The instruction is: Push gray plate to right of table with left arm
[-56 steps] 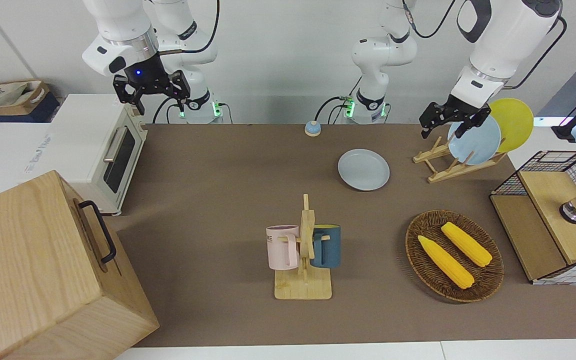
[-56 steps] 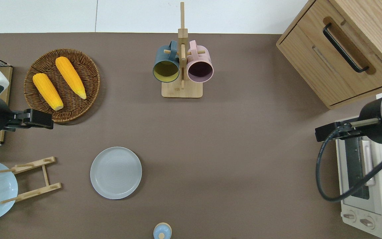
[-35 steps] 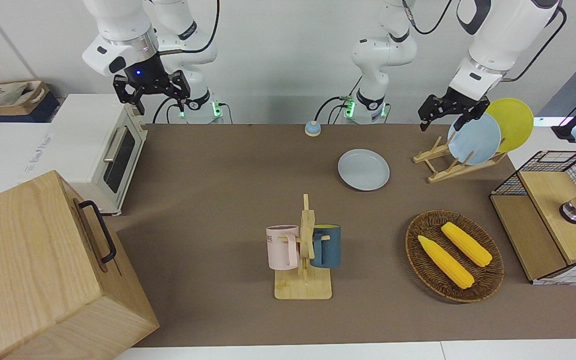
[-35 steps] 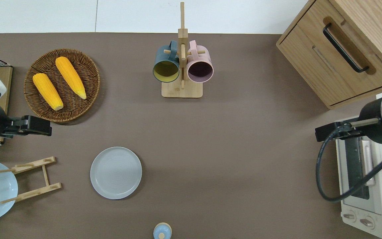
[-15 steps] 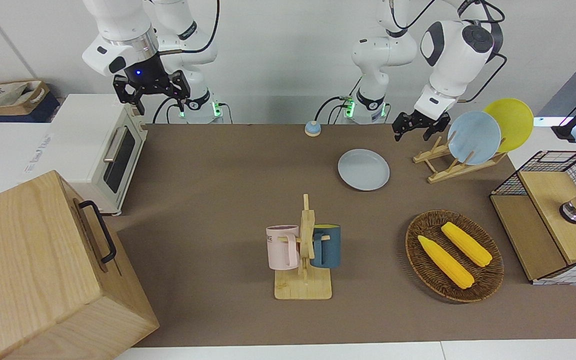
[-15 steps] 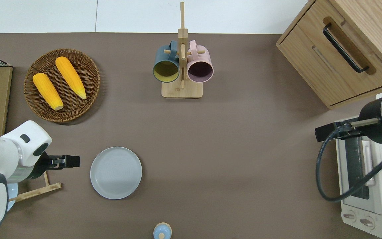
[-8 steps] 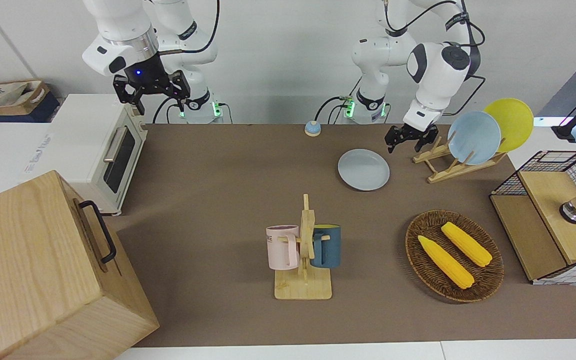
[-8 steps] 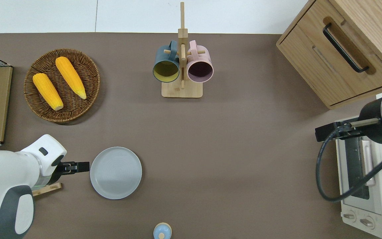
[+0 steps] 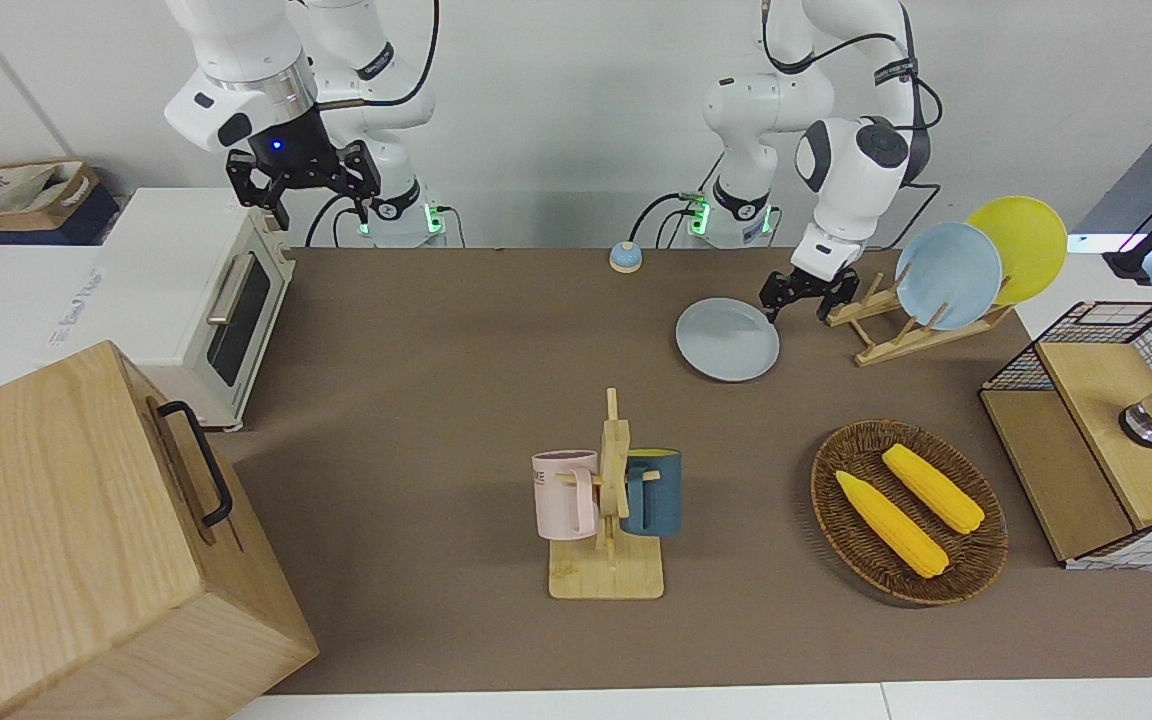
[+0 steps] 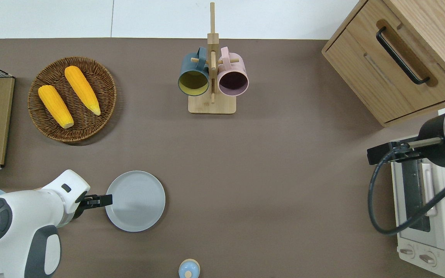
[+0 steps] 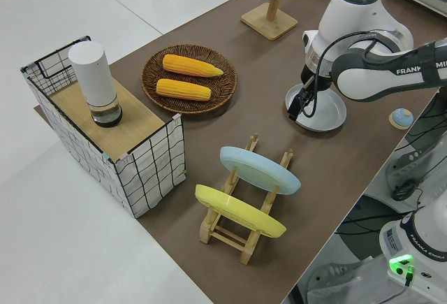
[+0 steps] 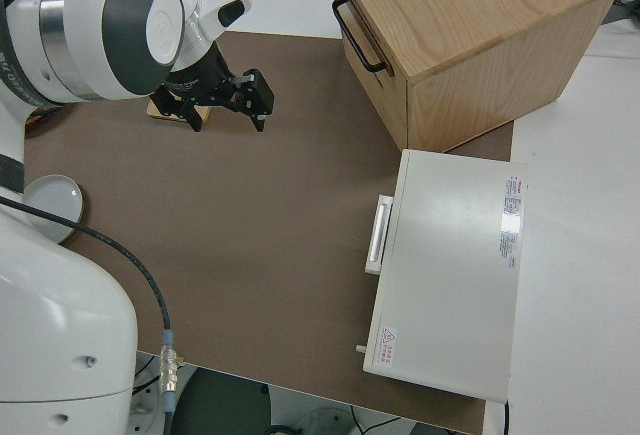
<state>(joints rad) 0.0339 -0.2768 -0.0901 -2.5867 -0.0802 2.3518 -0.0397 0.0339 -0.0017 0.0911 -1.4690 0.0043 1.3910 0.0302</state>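
The left gripper point(image 9: 797, 302) is still a little above the rim of the gray plate point(image 9: 727, 339), on the plate's side toward the left arm's end of the table; its fingers point(image 10: 104, 200) are spread apart and hold nothing, and from overhead their tips appear to slightly overlap the rim, though they are not yet in contact. The left arm point(image 10: 21, 220) (white, with its elbow bent low) reaches in over the edge of the table point(image 9: 436, 400) nearest the robots. The gray plate lies flat on the tabletop, closer to the robots' edge than to the opposite one and toward the left arm's end. Just beside the gripper, toward that same end, stands the wooden plate rack point(image 9: 896, 325) with a light blue plate point(image 9: 948, 275) and a yellow plate point(image 9: 1021, 245) upright in it. Farther from the robots sits a wicker basket point(image 10: 102, 116) holding two corn cobs point(image 10: 68, 94), and near the middle of the edge farthest from the robots a mug stand point(image 10: 211, 104) carries two mugs. The right gripper point(image 9: 302, 180) is parked, its fingers apart
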